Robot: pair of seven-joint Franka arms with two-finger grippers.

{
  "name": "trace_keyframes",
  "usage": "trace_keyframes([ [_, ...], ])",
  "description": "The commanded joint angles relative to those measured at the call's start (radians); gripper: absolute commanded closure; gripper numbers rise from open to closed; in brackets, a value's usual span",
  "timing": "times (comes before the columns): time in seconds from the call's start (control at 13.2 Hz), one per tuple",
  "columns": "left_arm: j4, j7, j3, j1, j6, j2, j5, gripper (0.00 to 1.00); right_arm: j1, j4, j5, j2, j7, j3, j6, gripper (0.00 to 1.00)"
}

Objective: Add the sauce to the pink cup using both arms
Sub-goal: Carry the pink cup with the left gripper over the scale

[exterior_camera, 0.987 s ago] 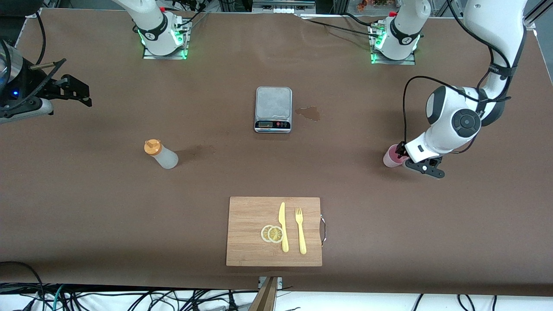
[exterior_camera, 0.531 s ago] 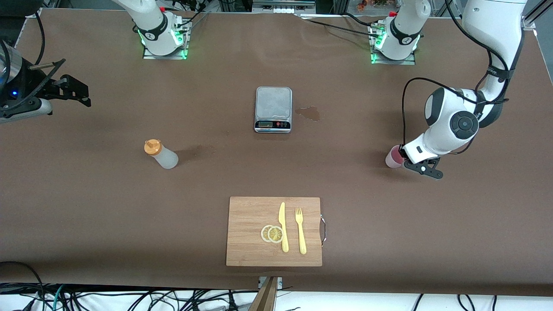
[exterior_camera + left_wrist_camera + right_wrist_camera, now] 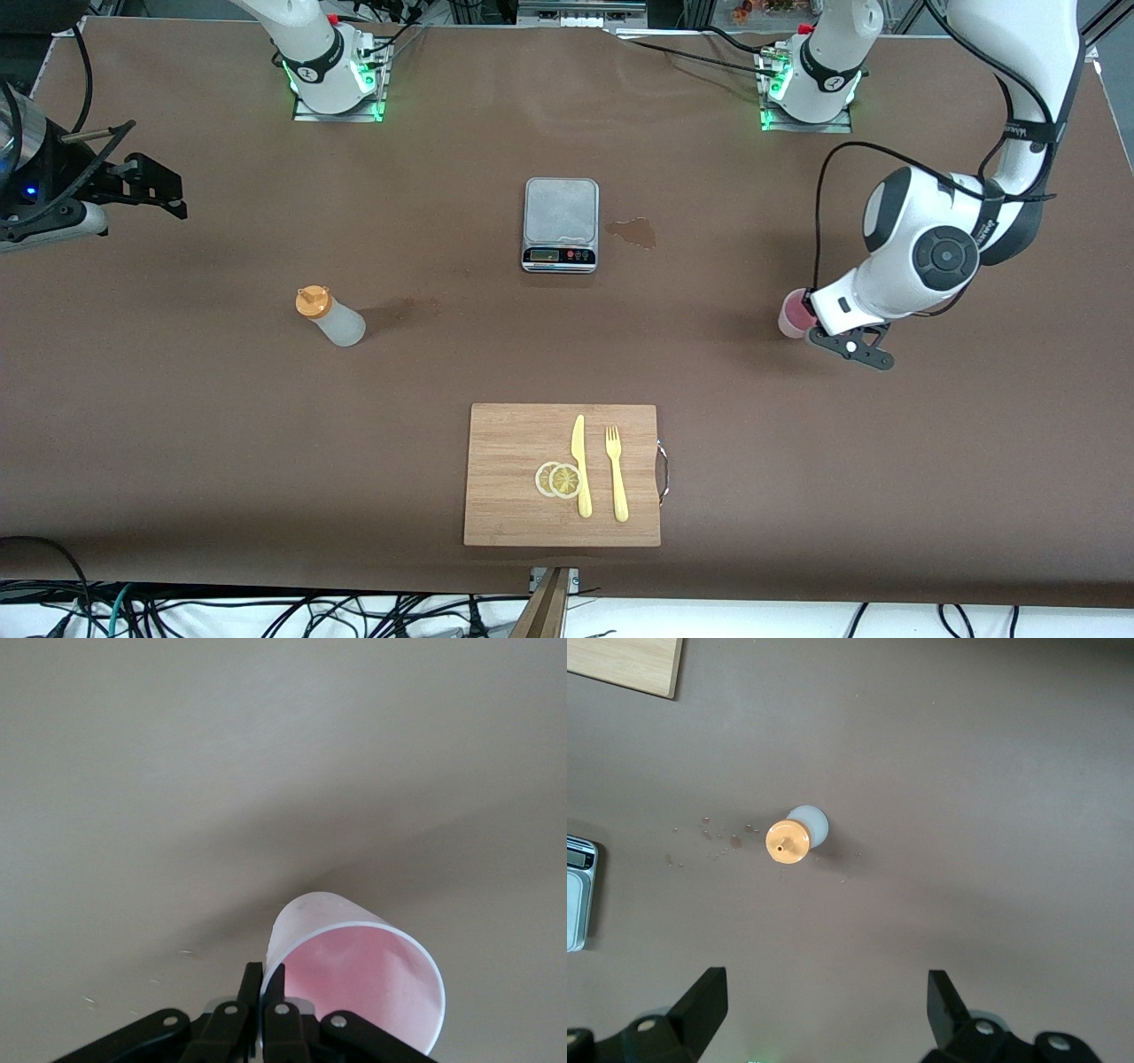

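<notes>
The pink cup [image 3: 791, 313] is near the left arm's end of the table. My left gripper [image 3: 812, 324] is shut on its rim; in the left wrist view the fingers [image 3: 251, 985] pinch the cup's wall [image 3: 306, 920], one outside and one inside. The cup's inside [image 3: 363, 974] looks empty. The sauce bottle [image 3: 331, 318] with its orange cap stands toward the right arm's end. My right gripper [image 3: 149, 184] hangs high over that end, open and empty. In the right wrist view [image 3: 824, 985] it looks down on the bottle [image 3: 794, 838].
A kitchen scale [image 3: 560, 224] sits mid-table with a wet stain [image 3: 633, 232] beside it. A wooden cutting board [image 3: 514, 514], nearer the front camera, holds a yellow knife [image 3: 580, 465], a fork [image 3: 616, 474] and lemon slices [image 3: 558, 479].
My left gripper has moved a little toward the right arm's end with the pink cup in it. The right arm and the bottle have not moved.
</notes>
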Motion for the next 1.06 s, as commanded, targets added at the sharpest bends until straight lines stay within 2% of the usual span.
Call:
trace_keyframes([
  [0.0, 0.028, -0.277, -0.176, -0.002, -0.061, -0.008, -0.010, 1.00, 0.016, 0.019, -0.012, 0.003, -0.009, 0.002, -0.006, 0.00],
  [0.15, 0.030, -0.504, -0.311, -0.006, -0.042, 0.015, -0.036, 1.00, 0.016, 0.019, -0.018, 0.002, -0.010, 0.000, -0.006, 0.00],
  [0.3, 0.028, -0.599, -0.371, -0.041, -0.026, 0.026, -0.059, 1.00, 0.018, 0.019, -0.015, 0.002, -0.013, 0.002, -0.007, 0.00],
  [0.46, 0.021, -0.697, -0.376, -0.141, 0.017, 0.032, -0.106, 1.00, 0.021, 0.019, -0.014, 0.000, -0.009, 0.006, -0.012, 0.00],
  [0.61, 0.004, -0.824, -0.373, -0.251, 0.079, 0.061, -0.096, 1.00, 0.016, 0.019, -0.012, 0.002, -0.012, 0.005, -0.012, 0.00],
  [0.99, -0.047, -0.866, -0.368, -0.318, 0.236, 0.148, -0.087, 1.00, 0.016, 0.019, -0.017, -0.001, -0.001, 0.005, -0.013, 0.00],
])
